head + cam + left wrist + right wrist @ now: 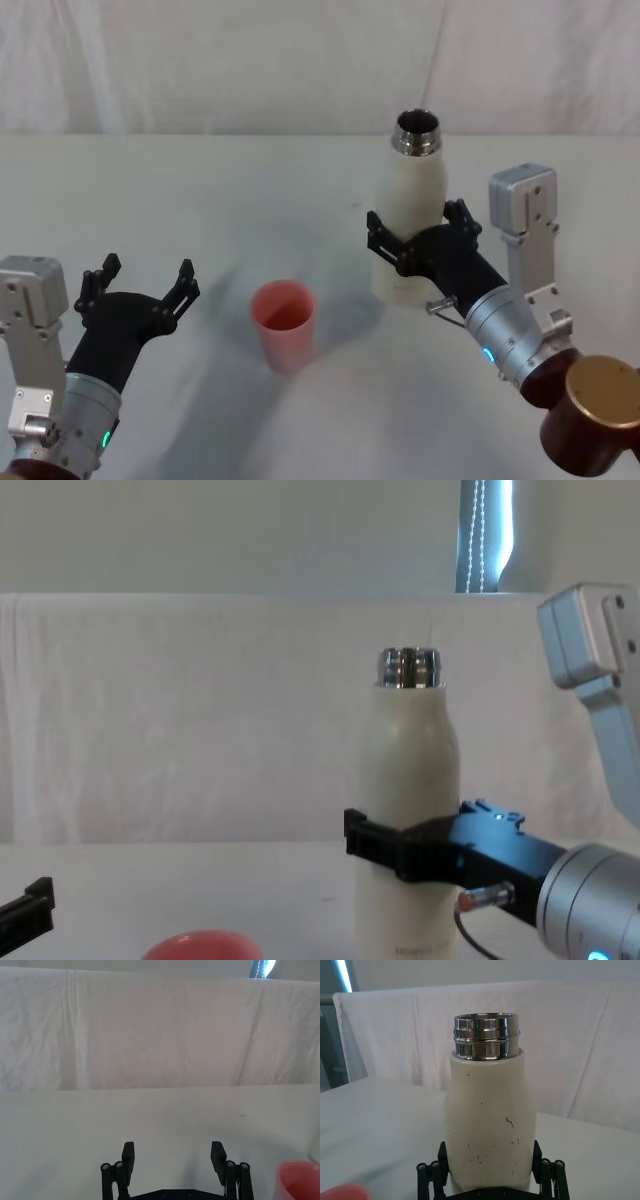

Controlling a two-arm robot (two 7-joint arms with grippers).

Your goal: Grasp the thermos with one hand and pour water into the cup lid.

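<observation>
While the thermos [408, 215] is held upright just off the table [180, 190], right of centre and toward the far side, the right gripper [420, 238] has its fingers either side of the lower body. The pads look pressed to the wall, so I read it as pinching the bottle; bottle being lifted. Cap is off, with the steel neck [486, 1036] open.

Cup lid [284, 324] sits nearer and left of the thermos, mouth up, well apart from it. Left gripper [140, 285] hovers over the near left of the table, spread wide, holding nothing, just left of the cup.

Handling guess: rigid steel bottle, smooth painted skin, likely slippery, and heavy if full. The grip is low on the body, so the weight will sit above the fingers once tilted, and it may rotate in the pads. Firm squeeze, slow tilt. The cup lid looks light and easily knocked by the neck.
</observation>
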